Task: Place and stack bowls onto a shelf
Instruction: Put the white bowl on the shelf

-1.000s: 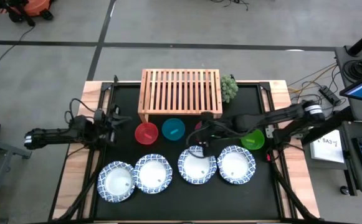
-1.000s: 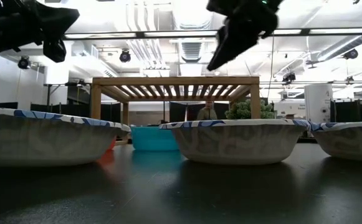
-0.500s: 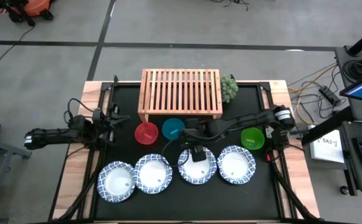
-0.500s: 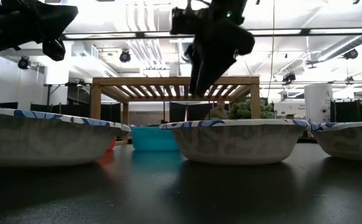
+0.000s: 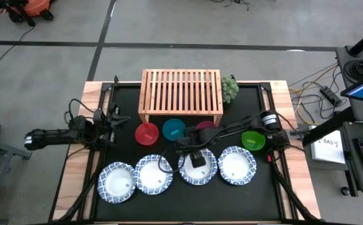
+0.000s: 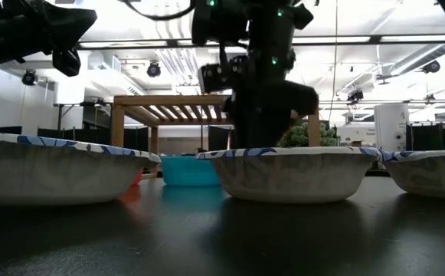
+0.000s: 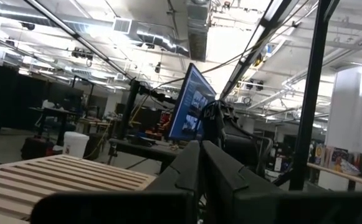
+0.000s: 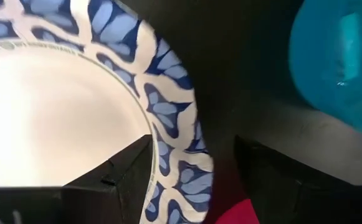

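Note:
Four white bowls with blue rims (image 5: 116, 182) (image 5: 153, 174) (image 5: 198, 167) (image 5: 236, 165) stand in a row near the table's front edge. Behind them stand the red (image 5: 147, 133), teal (image 5: 174, 129), magenta (image 5: 205, 127) and green (image 5: 253, 139) bowls, each on its base in front of the wooden shelf (image 5: 181, 94). My right gripper (image 8: 193, 163) is open and points steeply down over the third white bowl. One finger stands inside its far-left rim (image 8: 171, 118) and one outside. My left gripper (image 5: 115, 119) is shut and waits at the table's left.
A bumpy green object (image 5: 230, 89) sits by the shelf's right end. The shelf's slatted top carries nothing. My right arm (image 5: 243, 128) stretches across the table above the magenta and green bowls. Black mat (image 5: 256, 200) lies bare near the table's front edge.
My right gripper has moved toward the table's front edge and down, from above the magenta bowl to the third white bowl's far rim. It has tipped to point more steeply down and has stayed open. No bowl has moved.

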